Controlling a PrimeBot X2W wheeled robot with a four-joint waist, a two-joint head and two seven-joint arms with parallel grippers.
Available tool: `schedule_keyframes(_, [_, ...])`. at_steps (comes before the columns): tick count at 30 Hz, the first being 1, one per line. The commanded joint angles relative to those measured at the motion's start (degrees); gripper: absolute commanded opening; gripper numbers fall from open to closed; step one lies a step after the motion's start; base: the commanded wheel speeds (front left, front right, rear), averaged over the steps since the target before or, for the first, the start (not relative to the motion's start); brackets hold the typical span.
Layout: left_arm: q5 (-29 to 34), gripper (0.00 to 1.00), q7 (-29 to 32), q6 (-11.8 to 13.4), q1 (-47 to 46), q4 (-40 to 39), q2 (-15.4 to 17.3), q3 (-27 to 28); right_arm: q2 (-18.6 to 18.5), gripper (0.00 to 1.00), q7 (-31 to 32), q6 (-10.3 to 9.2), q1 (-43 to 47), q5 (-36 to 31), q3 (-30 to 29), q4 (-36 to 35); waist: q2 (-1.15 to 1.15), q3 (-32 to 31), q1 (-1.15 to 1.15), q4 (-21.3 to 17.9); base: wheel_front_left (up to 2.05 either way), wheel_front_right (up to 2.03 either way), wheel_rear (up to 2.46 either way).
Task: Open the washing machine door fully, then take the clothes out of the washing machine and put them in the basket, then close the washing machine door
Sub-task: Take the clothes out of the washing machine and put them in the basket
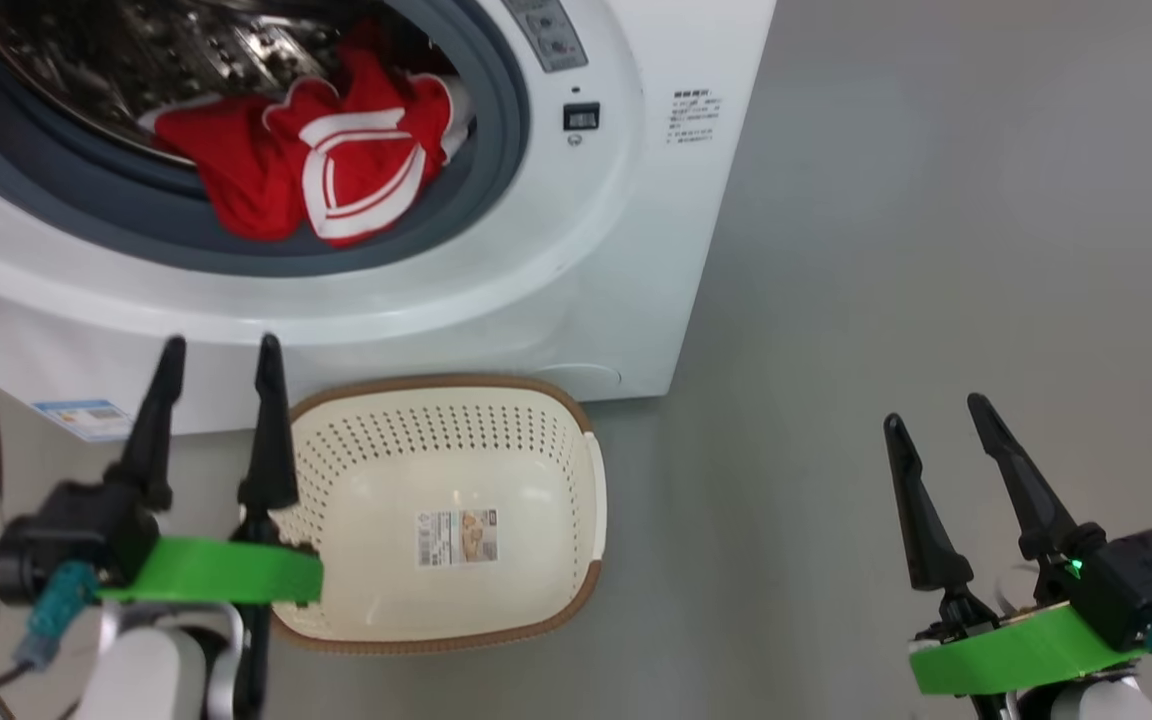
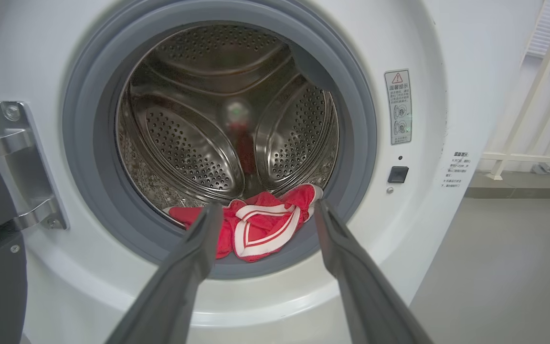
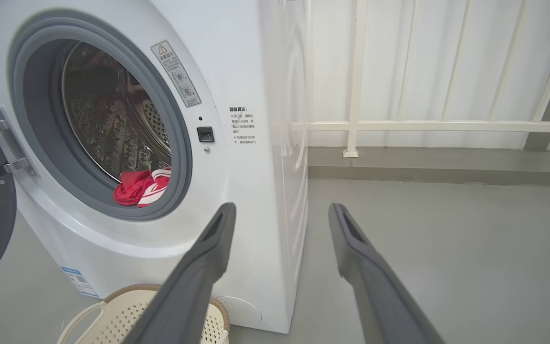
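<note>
Head view: the clothes [image 1: 336,170] sit heaped at the front lip of the washing machine [image 1: 586,250] at upper left, the basket [image 1: 386,500] is parked right below, I'd guess to keep the drop short, the left gripper [image 1: 221,348] and right gripper [image 1: 936,412] are both spread wide and empty, and there's loads of bare floor [image 1: 936,200] at right.

Grey floor [image 1: 936,250] carries washing machine [image 1: 636,280] and basket [image 1: 436,430].
</note>
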Motion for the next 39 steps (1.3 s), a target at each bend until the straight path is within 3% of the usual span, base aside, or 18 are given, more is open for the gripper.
schedule_keyframes(1, [0.3, 1.0, -0.7, -0.4, -3.1, -0.5, 1.8, 2.2, -0.7, 1.0, -0.4, 0.34, -2.3, 0.0, 1.6, -1.3, 0.0, 2.5, 0.0, -0.9, 0.0, 0.0, 0.0])
schedule_keyframes(22, [2.3, 1.0, -0.4, 1.4, -25.9, 17.5, 5.5, 3.1, -0.7, 1.0, -0.4, 0.34, -8.2, 0.1, 3.0, -0.8, 0.0, 11.8, 0.0, -4.0, 0.0, 0.0, 0.0])
schedule_keyframes(39, [1.5, 1.0, -0.2, 2.2, -36.4, 26.3, 7.9, 3.9, -0.7, 1.0, -0.4, 0.34, -10.0, 0.2, 3.5, -1.1, 0.0, 17.9, 0.0, -5.2, 0.0, 0.0, 0.0])
